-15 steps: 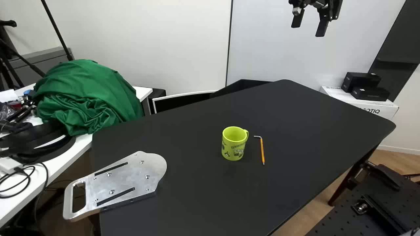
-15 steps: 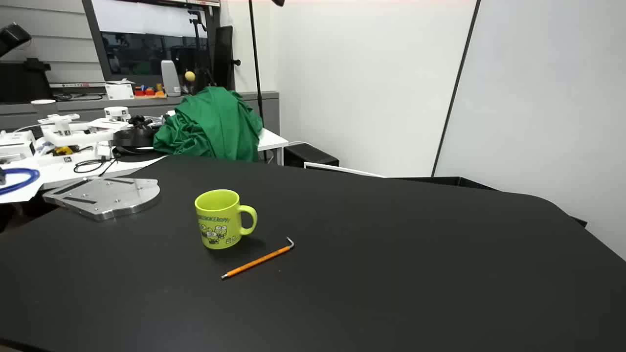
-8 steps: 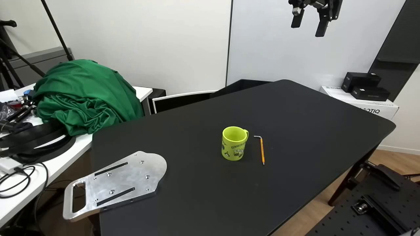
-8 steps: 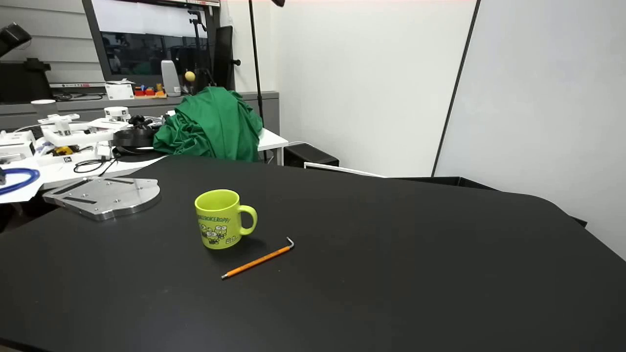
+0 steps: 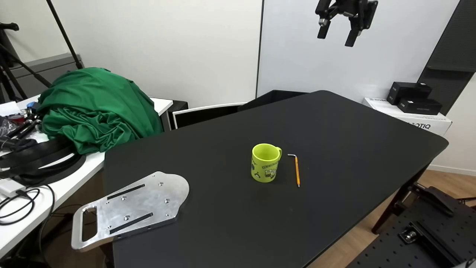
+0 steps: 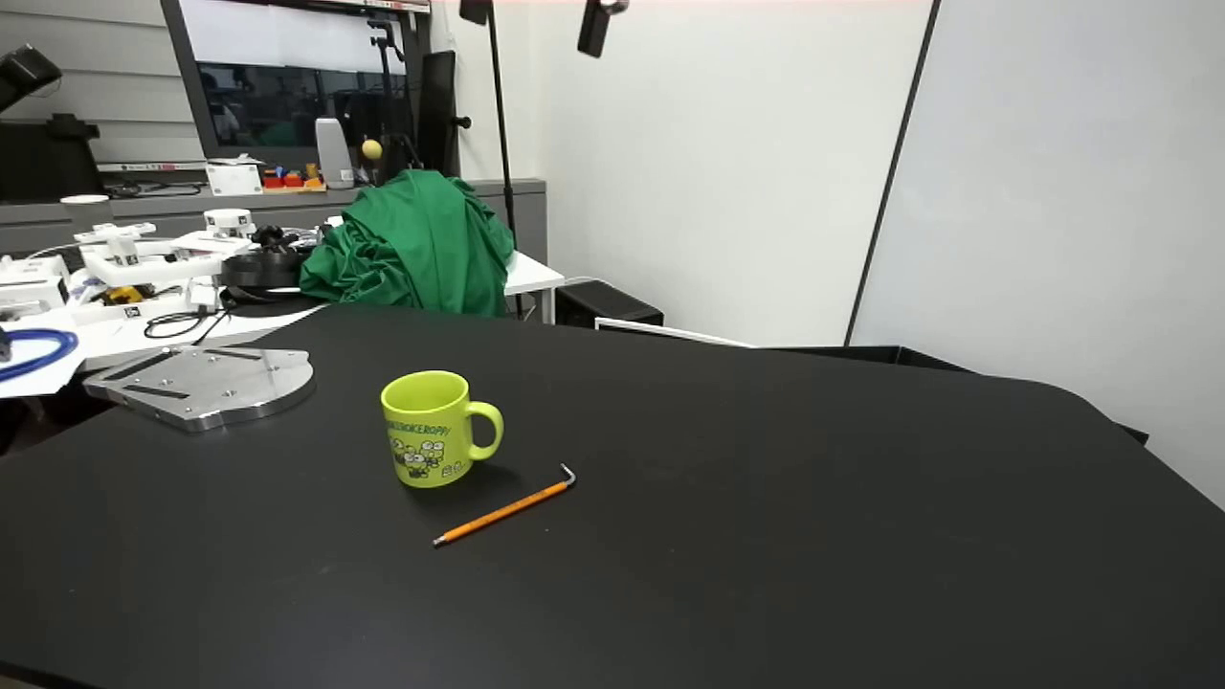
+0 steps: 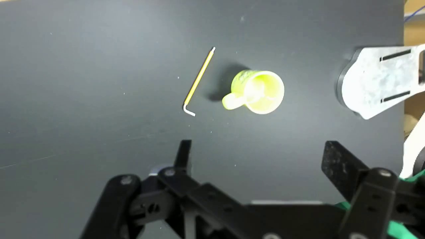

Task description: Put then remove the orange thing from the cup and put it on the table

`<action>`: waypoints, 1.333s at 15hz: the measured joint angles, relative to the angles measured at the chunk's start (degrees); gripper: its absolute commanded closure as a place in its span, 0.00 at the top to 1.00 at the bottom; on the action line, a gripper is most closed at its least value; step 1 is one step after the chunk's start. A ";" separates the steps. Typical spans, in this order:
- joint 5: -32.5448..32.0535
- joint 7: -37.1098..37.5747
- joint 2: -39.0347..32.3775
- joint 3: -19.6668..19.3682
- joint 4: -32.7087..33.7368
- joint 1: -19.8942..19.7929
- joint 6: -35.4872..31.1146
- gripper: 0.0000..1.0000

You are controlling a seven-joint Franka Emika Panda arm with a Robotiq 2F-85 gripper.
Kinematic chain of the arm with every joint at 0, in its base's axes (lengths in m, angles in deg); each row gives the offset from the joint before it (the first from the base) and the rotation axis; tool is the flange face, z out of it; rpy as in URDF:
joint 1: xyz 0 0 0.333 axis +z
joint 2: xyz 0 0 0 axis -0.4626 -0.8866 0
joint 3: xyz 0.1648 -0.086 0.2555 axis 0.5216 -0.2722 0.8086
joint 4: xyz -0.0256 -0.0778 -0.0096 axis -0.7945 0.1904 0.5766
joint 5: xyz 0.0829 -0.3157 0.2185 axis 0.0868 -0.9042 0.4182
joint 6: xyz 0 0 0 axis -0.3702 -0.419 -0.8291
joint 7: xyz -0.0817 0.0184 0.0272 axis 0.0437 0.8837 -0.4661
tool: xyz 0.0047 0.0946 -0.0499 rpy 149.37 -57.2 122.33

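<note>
So, the orange stick lies on the counter just beside the green mug. The tool hangs well above, jaws spread, its top cut off; in an exterior view we only catch the fingertips. In the wrist view, glare kinda swallows the mug's inside, so we can't make out its bottom.
</note>
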 measured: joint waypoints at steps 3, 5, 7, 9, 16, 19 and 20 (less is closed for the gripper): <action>0.93 5.76 -2.83 0.94 -2.08 -0.64 -9.42 1.00; 0.89 11.32 -4.75 2.07 -3.31 -0.83 -14.28 1.00; 0.49 17.69 -6.31 3.59 -4.81 -0.86 -18.95 1.00; -1.04 24.34 -7.74 5.24 -6.33 -0.86 -22.51 1.00; -7.38 37.38 -13.25 9.05 -10.93 0.11 -25.45 1.00; -7.41 38.92 -14.79 9.23 -12.57 0.82 -25.54 1.00; -7.40 39.24 -15.13 9.23 -13.10 0.97 -25.55 1.00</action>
